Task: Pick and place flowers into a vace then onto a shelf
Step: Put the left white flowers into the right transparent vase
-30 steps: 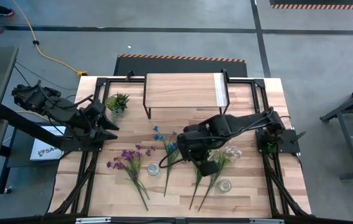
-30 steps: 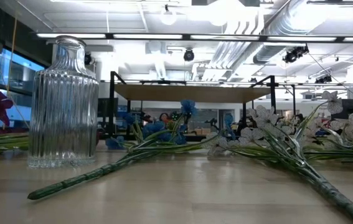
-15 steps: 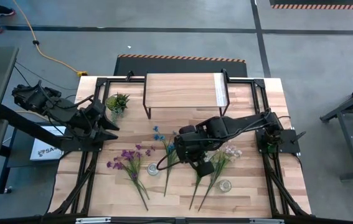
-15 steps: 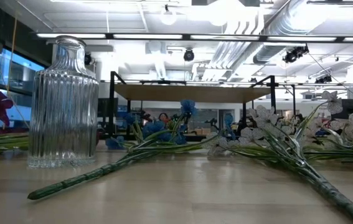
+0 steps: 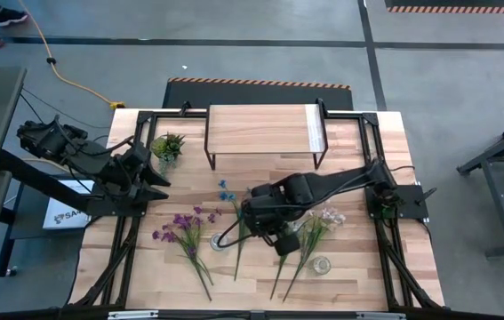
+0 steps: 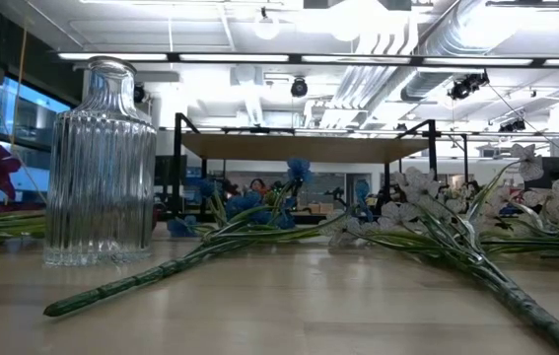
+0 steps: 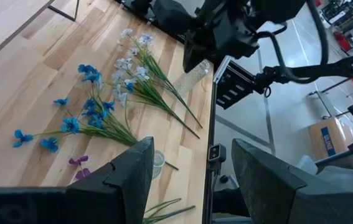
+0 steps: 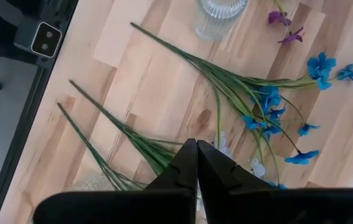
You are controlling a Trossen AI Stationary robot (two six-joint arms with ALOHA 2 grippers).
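Three sprays of flowers lie flat on the wooden table: purple [image 5: 185, 233], blue [image 5: 234, 210] and white-pink [image 5: 319, 222]. A ribbed glass vase [image 5: 219, 241] stands between the purple and blue stems, and a second vase [image 5: 321, 264] stands near the white stems. The shelf [image 5: 263, 132] stands at the table's far edge. My right gripper [image 8: 196, 148] hangs shut above the white spray's stems [image 8: 140, 147], pointing steeply down, with nothing in it. My left gripper [image 7: 195, 177] waits open, high over the table's left side.
A small green potted plant [image 5: 167, 146] stands left of the shelf. Black frame rails [image 5: 378, 142] run along the table's sides. In the low view the vase [image 6: 102, 163] stands upright at the left, and the blue [image 6: 249, 212] and white [image 6: 437, 225] sprays lie across the table.
My right gripper has sunk a little and shifted toward the table's left edge, over the flower stems, staying shut. Nothing on the table has moved.
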